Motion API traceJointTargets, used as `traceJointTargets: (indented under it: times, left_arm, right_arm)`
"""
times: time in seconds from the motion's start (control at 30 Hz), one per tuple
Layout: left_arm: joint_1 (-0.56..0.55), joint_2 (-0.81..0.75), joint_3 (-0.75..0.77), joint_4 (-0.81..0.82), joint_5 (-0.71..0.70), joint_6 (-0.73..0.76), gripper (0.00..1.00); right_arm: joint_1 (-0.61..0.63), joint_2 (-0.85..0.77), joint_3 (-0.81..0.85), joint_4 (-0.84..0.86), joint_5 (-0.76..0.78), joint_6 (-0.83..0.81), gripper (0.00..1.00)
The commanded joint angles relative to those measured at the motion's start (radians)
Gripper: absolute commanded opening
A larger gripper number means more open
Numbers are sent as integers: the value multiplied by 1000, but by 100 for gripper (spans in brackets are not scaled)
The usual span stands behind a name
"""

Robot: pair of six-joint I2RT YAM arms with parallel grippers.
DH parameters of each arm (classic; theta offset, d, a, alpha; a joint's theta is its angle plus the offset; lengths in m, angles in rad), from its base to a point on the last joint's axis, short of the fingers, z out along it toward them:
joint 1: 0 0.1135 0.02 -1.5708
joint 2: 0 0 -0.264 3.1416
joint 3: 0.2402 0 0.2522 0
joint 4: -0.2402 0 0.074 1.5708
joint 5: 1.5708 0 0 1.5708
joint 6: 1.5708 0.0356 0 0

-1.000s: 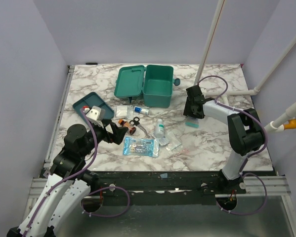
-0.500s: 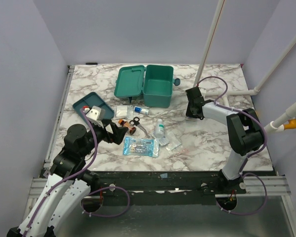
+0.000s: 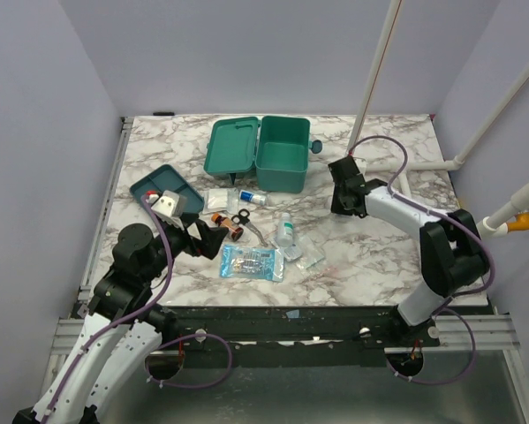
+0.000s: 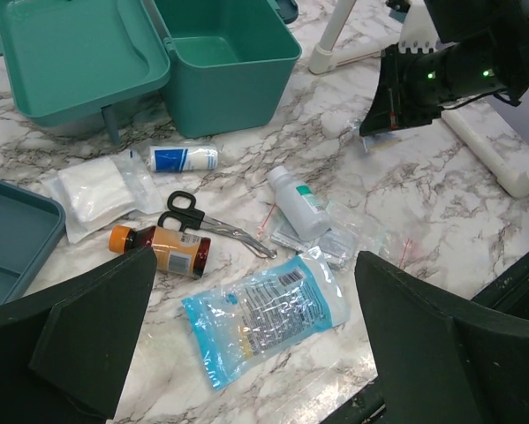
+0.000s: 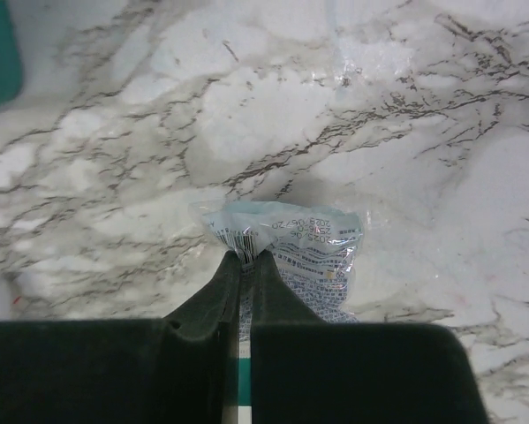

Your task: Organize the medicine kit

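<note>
Slippage is your risk: the right pincer [image 5: 242,258] pinches only the printed sachet's [image 5: 292,256] edge, so a quick swing could drop it short of the open medicine kit [image 3: 282,157], upper centre. The left pincer [image 4: 255,261] stands wide, empty.

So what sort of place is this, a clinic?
Probably a robotics test cell, not a clinic: black-and-white robot arms, left and right, are bolted at the edge of a marble-patterned table boxed in by plain lilac walls, with an open teal-green plastic medicine kit on it.
</note>
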Motion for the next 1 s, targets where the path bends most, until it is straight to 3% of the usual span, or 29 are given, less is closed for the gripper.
traceJointTargets:
  times: [0.0,0.33,0.97]
  left_arm:
    - [-6,-15,23,4,9,2,99]
    - [-9,-22,24,-1,0,1,99]
    - [-14,-20,24,-2,5,-4,99]
  right_arm:
    - [34,-114,79,-92,23,1,1]
    - [156,-92,366,-133,50,-20,1]
    - [169,437,995,-136,36,-52,1]
